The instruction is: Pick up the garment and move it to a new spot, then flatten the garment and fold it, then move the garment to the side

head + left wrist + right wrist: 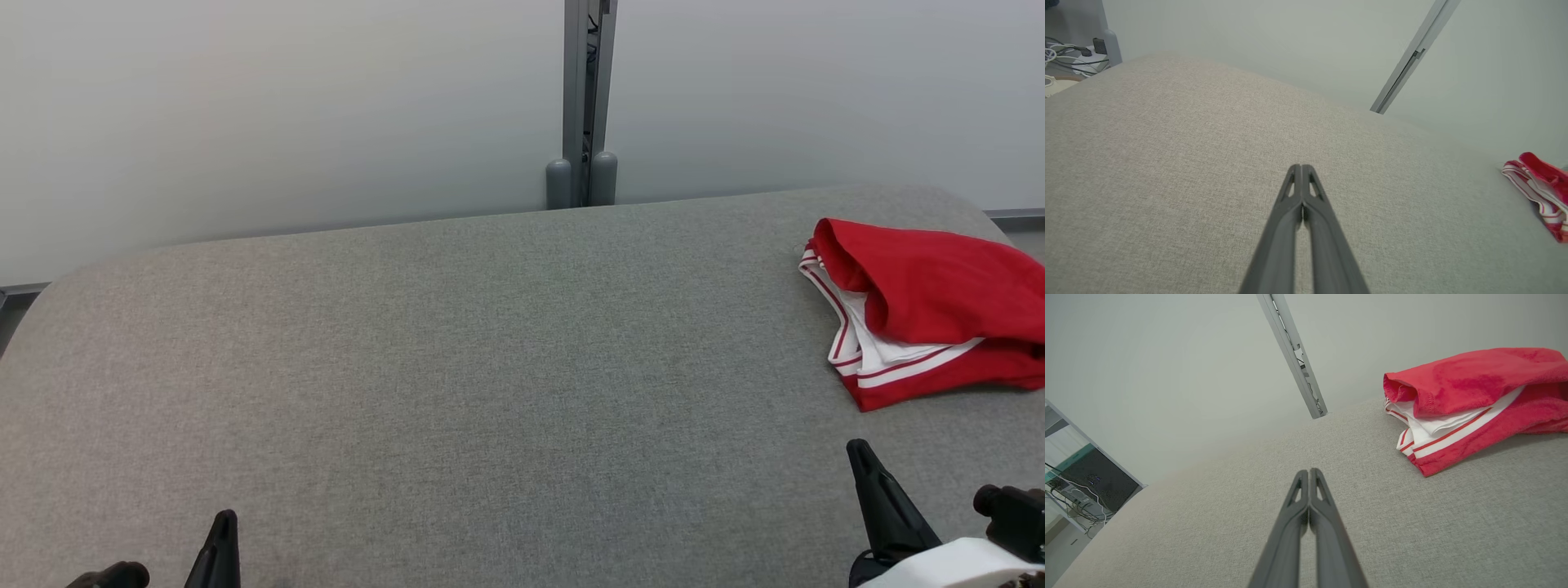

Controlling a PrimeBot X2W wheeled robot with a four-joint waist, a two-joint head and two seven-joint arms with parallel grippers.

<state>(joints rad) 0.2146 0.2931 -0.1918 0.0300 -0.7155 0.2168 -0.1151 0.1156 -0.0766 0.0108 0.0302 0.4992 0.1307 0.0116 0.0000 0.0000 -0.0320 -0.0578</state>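
- My left claw point(222, 531) sits at the lower left of the head view. Its two dark fingers are pressed together and hold nothing.
- My right claw point(865, 465) sits at the lower right of the head view. Its fingers are also together and empty, with the pale forearm behind them at the bottom edge.
- The garment point(931, 310) lies at the right side of the head view, partly cut off by the frame's right edge. It is red cloth with white bands and thin red stripes, in a loose folded heap.
- It rests on the grey fabric surface point(490, 367), close to that surface's far right corner.
- In the head view the garment is above my right claw and apart from it, with bare grey fabric between them.
- In the right wrist view my closed fingertips are at lower centre and the garment fills the upper right. One red fold lies over the white bands, and nothing touches it.
- In the left wrist view my closed fingertips are at centre. The garment is a small red and white shape at the right edge, well apart.
- A grey post point(584, 98) stands against the pale wall at the top centre of the head view.
- Cables point(1069, 57) lie at the upper left of the left wrist view.
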